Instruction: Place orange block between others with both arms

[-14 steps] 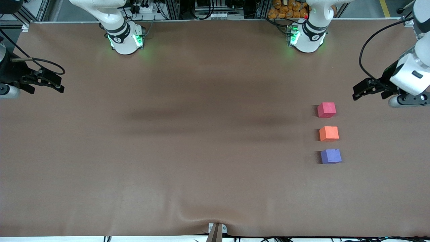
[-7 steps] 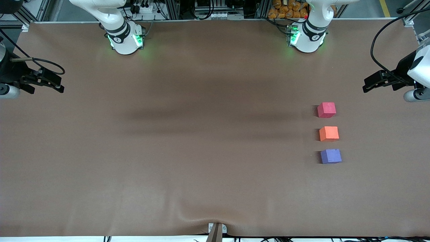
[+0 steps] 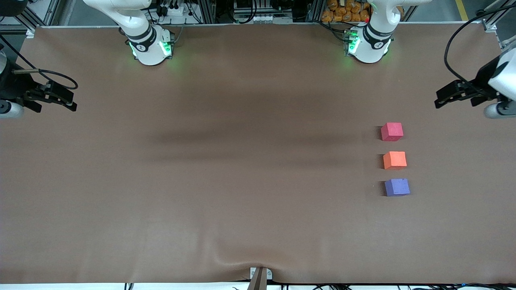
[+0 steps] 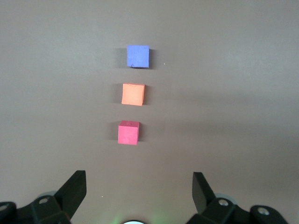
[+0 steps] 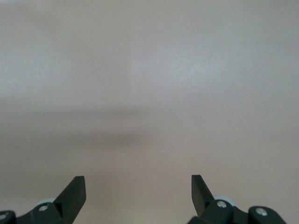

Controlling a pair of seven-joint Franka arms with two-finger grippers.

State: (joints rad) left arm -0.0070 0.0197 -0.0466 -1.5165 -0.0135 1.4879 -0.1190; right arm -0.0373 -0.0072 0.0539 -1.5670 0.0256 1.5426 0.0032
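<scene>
Three small cubes stand in a row toward the left arm's end of the table. The orange block sits between the red-pink cube and the purple-blue cube, which lies nearest the front camera. My left gripper hangs open and empty over the table's edge at the left arm's end, apart from the cubes. At the right arm's end, my right gripper is open too, with only bare table under it.
A brown mat covers the table, with a wrinkle near its front edge by a small metal bracket. The two arm bases glow green along the edge farthest from the front camera.
My left gripper has drawn back from the cubes toward the left arm's end of the table. The right arm and the three cubes have not moved.
</scene>
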